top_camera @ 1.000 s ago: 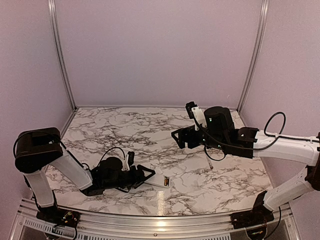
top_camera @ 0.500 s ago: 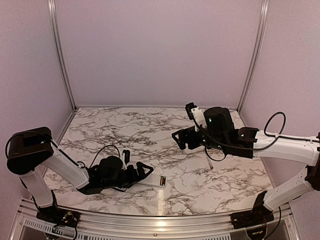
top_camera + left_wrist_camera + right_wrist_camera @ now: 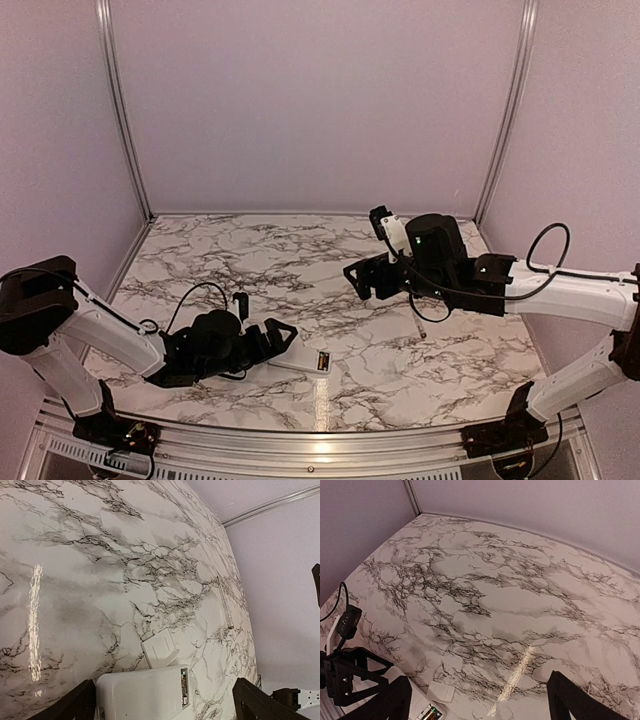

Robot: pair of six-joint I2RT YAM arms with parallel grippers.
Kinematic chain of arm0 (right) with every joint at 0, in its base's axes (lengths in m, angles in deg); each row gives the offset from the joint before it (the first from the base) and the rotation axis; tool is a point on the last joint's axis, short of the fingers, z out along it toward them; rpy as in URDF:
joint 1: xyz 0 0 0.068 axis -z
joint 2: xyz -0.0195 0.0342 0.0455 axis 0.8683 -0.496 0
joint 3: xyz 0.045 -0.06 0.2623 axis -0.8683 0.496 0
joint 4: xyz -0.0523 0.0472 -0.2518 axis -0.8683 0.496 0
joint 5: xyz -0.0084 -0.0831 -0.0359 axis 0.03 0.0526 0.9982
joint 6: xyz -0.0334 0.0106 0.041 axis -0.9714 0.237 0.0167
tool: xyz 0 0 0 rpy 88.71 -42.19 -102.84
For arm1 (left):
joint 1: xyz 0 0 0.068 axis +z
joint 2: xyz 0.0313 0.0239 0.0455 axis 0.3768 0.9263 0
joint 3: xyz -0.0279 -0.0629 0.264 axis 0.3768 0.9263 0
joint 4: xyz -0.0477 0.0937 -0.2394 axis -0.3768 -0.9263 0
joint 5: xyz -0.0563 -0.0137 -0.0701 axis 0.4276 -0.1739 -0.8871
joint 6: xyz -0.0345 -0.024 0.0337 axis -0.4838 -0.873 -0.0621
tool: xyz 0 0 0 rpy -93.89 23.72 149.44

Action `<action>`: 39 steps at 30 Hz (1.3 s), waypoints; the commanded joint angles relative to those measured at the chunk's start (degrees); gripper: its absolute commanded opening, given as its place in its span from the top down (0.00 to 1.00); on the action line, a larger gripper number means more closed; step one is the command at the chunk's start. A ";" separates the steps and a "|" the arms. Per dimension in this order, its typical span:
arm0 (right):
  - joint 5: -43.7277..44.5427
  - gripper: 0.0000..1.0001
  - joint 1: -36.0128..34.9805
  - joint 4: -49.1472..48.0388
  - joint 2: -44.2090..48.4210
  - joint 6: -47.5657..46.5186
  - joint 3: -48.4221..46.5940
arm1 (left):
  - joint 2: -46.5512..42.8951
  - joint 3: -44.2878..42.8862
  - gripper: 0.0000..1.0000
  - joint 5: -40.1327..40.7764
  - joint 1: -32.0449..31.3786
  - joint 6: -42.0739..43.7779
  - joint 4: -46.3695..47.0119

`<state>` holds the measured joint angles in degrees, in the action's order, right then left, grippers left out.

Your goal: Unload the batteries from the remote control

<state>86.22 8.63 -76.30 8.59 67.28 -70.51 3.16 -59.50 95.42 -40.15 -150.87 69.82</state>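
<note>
The white remote control (image 3: 300,358) lies on the marble table near the front, back side up. Its battery bay is open, and a gold-orange battery (image 3: 323,361) glints inside. In the left wrist view the remote (image 3: 142,692) sits between my wide-open left fingers, with the battery (image 3: 184,686) at its right end. The detached back panel (image 3: 159,648) lies just beyond it. My left gripper (image 3: 282,340) is low over the remote's left end. My right gripper (image 3: 360,280) is open and empty, raised above the table's middle right. Its view shows the remote (image 3: 412,711), batteries (image 3: 431,713) and panel (image 3: 441,691).
A thin pale pen-like stick (image 3: 418,327) lies on the table under the right arm and also shows in the left wrist view (image 3: 225,602). Pale walls and metal frame posts (image 3: 120,110) close in the table on three sides.
My left arm has drawn back toward the left, and the remote has shifted slightly left with it. The right arm has barely moved.
</note>
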 commanded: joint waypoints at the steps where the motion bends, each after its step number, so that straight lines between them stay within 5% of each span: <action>1: 0.99 0.07 -0.35 1.51 -1.23 -0.62 -2.81 | -3.07 -0.20 0.01 4.87 -0.47 2.63 -5.55; 17: 3.02 0.07 -0.31 3.74 -3.47 -1.98 -4.12 | -13.97 0.16 0.01 12.51 -0.47 12.33 -13.75; 26: 8.01 0.09 -0.35 17.70 -6.12 2.85 -7.84 | -19.99 1.99 0.01 15.24 -0.47 20.29 -13.26; 34: 15.80 0.12 -0.19 25.76 -4.00 11.81 -0.74 | -24.96 2.57 0.01 13.56 -0.47 25.11 -15.69; 39: 8.89 0.16 4.72 25.19 -4.44 11.92 2.18 | -25.97 1.94 0.02 10.70 -0.43 27.27 -16.57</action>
<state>98.37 9.48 -53.04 3.70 77.05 -69.70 -21.63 -57.77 108.40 -40.39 -127.00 56.23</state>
